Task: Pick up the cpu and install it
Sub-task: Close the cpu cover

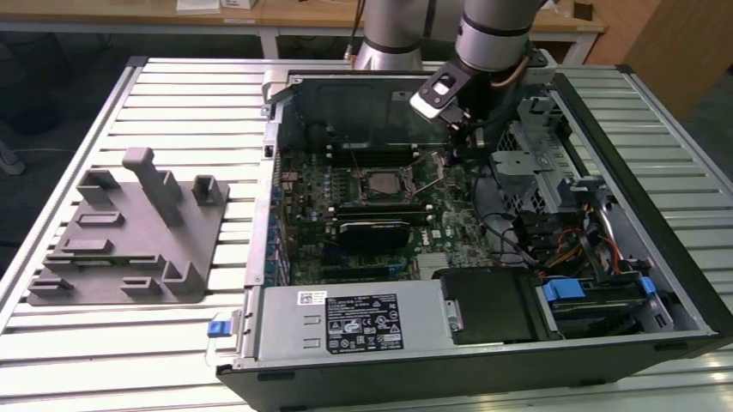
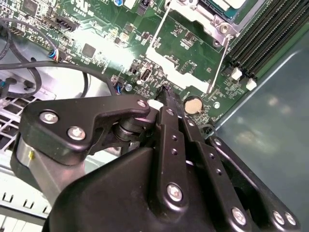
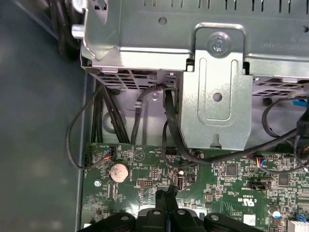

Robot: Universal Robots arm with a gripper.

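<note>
The cpu (image 1: 378, 182) is a silvery square lying in the motherboard socket in the middle of the open computer case; its corner (image 2: 231, 4) also shows in the second wrist view. The socket's metal load plate (image 2: 186, 72) is swung open toward my gripper. My gripper (image 1: 462, 144) hangs inside the case, to the exterior view's right of the socket and just above the green board. Its black fingers are pressed together in both wrist views, tips (image 2: 165, 93) (image 3: 167, 194) close over the board near a coin battery (image 3: 119, 172). Nothing shows between them.
A grey plastic fixture tray (image 1: 126, 232) lies on the slatted table at the exterior view's left. Black RAM slots (image 2: 263, 38) run beside the socket. A metal drive cage (image 3: 212, 72) and black cables (image 3: 140, 111) crowd the gripper's side of the case. The power supply (image 1: 355, 322) sits at the front.
</note>
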